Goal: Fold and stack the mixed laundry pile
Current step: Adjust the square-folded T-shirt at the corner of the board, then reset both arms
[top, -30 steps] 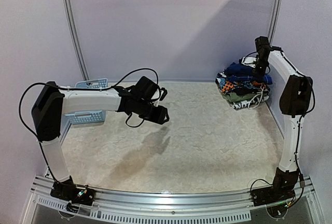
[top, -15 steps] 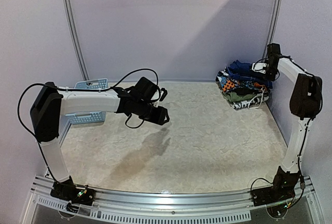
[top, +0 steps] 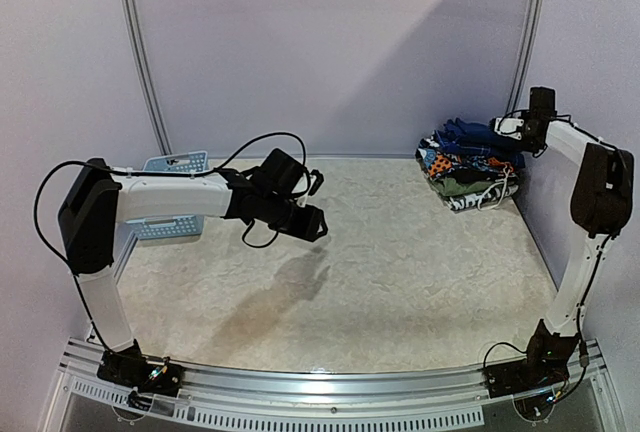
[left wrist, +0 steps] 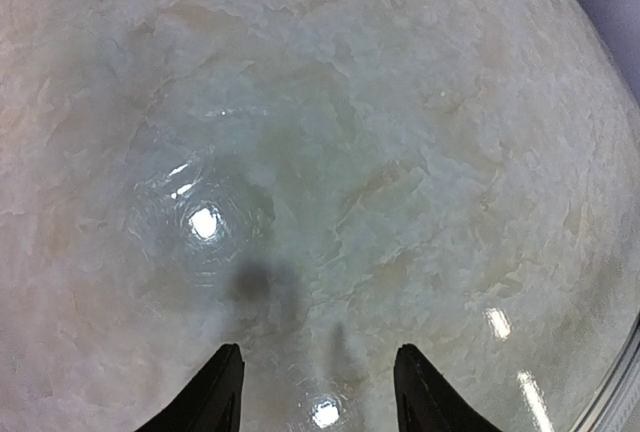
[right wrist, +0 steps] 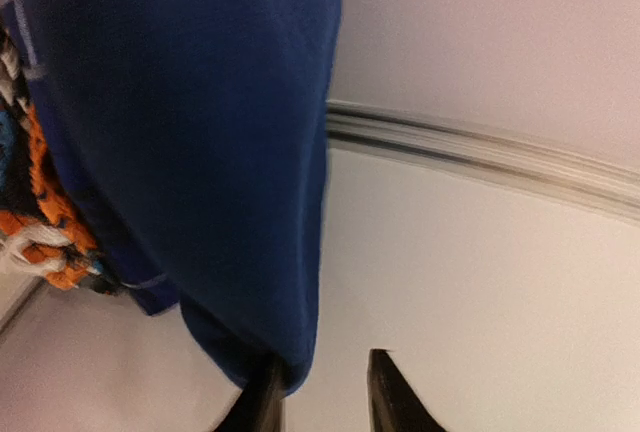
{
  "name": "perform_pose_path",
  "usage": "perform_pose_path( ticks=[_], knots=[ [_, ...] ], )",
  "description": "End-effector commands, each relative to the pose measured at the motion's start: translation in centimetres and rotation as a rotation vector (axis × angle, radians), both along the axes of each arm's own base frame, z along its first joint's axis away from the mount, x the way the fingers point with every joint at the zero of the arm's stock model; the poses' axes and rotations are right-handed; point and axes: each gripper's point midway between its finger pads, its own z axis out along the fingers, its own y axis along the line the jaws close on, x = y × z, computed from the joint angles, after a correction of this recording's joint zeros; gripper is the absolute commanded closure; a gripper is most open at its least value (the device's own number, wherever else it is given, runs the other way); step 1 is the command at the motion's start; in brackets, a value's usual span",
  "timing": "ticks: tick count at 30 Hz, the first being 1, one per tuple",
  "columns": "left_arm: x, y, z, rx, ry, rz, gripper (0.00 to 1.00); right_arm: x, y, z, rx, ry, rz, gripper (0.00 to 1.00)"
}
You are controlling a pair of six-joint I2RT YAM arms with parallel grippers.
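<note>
Laundry [top: 468, 167] sits stacked in the far right corner, with little visibly left to fold. The left gripper [left wrist: 318, 349] hangs spread and empty. The right gripper [right wrist: 322, 364] is parted, probably released, beside the blue cloth [right wrist: 180, 102].

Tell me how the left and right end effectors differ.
The left end effector hovers over bare table; the right end effector is beside the laundry pile. A blue garment hangs by the right one's finger; nothing is near the left one's. Both are open and empty.

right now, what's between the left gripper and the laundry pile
Only bare table between the left gripper and the laundry pile, seen in the top external view.
</note>
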Motion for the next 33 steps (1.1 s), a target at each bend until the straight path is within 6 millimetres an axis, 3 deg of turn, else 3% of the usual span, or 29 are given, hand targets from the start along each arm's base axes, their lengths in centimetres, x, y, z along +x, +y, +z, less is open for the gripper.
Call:
perform_pose_path(
  ticks=[1,4,7,10,12,15,16,17,22,28,33],
  knots=[
    [-0.7,0.4,1.5,0.02,-0.038,-0.01,0.46,-1.6,-0.3,-0.3,-0.026,0.01,-0.006,0.56],
    [0.2,2.3,3.1,0.132,-0.126,-0.006,0.42,-3.1,0.6,1.0,0.048,0.008,-0.005,0.38],
    [1.4,4.7,4.9,0.256,-0.207,0.025,0.37,-5.4,2.4,3.6,0.171,0.014,0.004,0.25],
    [2.9,7.3,6.9,0.343,-0.269,0.098,0.33,-8.6,4.9,4.7,0.355,0.056,0.01,0.17],
    [3.7,8.8,8.4,0.361,-0.308,0.16,0.31,-10.8,7.6,4.7,0.541,0.104,0.033,0.03],
    [4.4,10.4,10.4,0.345,-0.361,0.223,0.24,-14.1,11.9,4.0,0.826,0.198,0.033,0.01],
    [4.6,10.9,11.2,0.331,-0.385,0.243,0.05,-14.7,13.1,3.6,0.9,0.221,0.021,0.01],
    [4.6,11.4,11.9,0.326,-0.402,0.258,0.01,-15.3,14.1,3.6,0.954,0.23,0.018,0.01],
    [4.6,13.4,14.7,0.378,-0.506,0.294,0.0,-16.5,16.3,3.5,1.27,0.137,-0.054,0.01],
    [4.3,15.4,14.6,0.389,-0.577,0.356,0.0,-16.8,17.4,5.8,1.517,-0.072,-0.142,0.01],
    [4.1,14.5,15.0,0.335,-0.649,0.288,0.01,-16.1,22.6,5.7,1.484,-0.072,-0.092,0.01]
  ],
)
